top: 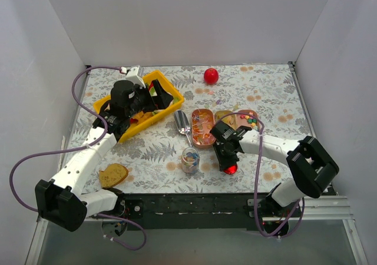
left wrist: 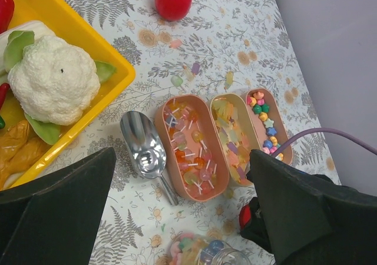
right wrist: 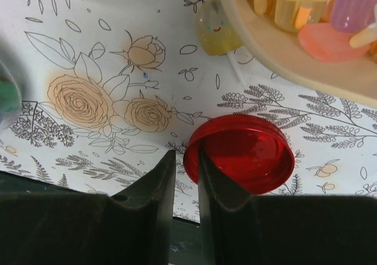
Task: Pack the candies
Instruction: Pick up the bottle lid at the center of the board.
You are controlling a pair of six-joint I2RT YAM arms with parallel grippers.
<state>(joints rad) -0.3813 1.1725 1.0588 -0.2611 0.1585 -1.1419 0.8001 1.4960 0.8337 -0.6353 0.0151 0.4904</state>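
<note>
Pink trays [left wrist: 159, 126] side by side at mid-table hold the candies [left wrist: 191, 153], their long axes running away from our bases. The scoop [left wrist: 144, 147] lies just left of them, handle toward the near edge. Our left gripper [left wrist: 182, 159], fingers wide apart, looks the higher. Our right gripper [right wrist: 185, 156] shows a narrow slit at the rim of the red lid [right wrist: 241, 156]; we cannot tell if it pinches.
</note>
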